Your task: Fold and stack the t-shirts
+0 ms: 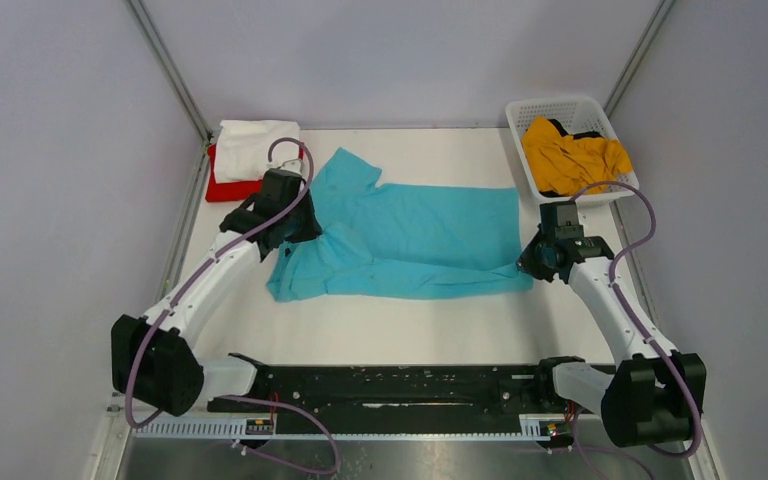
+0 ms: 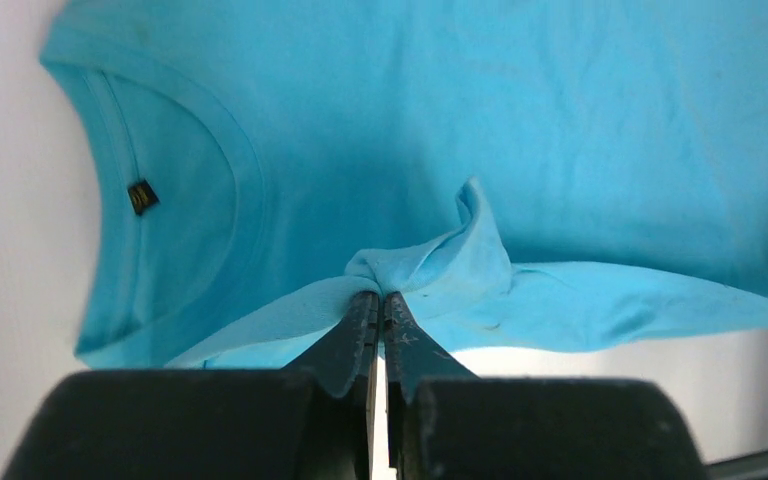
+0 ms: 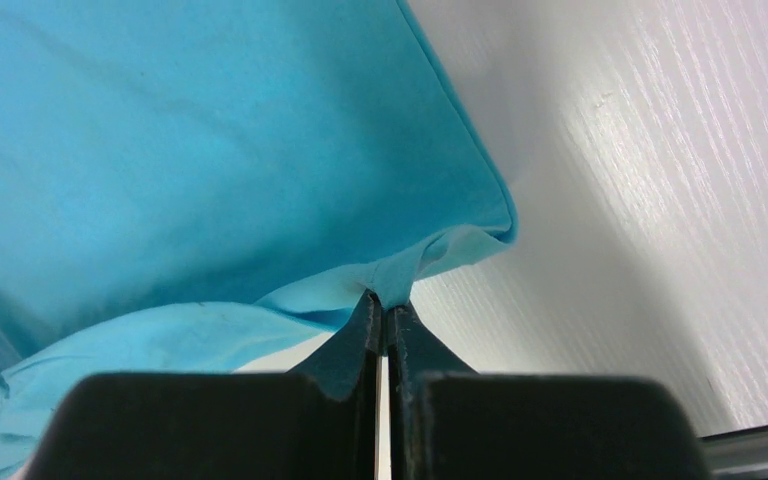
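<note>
My left gripper (image 2: 380, 297) is clamped tight on a bunched pinch of the turquoise short-sleeved cloth t-shirt (image 1: 410, 235), its two black fingers pressed together with the fabric puckered into a small peak at their tips. The pinch is on the near side of the shirt, close to the round neck opening, where a small dark label (image 2: 141, 197) shows inside the collar. My right gripper (image 3: 382, 297) is likewise closed on the same shirt, its fingers holding a thin fold of cloth just beside the near corner of the hem. From above, the turquoise shirt lies spread across the middle of the white table (image 1: 410, 330), collar end toward my left arm and hem toward my right. One sleeve pokes out at the far left, and the near edge is creased and drawn up into my two grips. Most of its body is flat on the surface. At the far left corner, behind my left wrist, a folded white cloth t-shirt (image 1: 252, 148) sits on top of a folded red cloth t-shirt (image 1: 222, 187), with the red showing along the left and near edges. At the far right corner stands a white plastic lattice basket (image 1: 558, 104) with a crumpled mustard yellow cloth t-shirt (image 1: 570, 158) lying inside it, well apart from the turquoise one.
</note>
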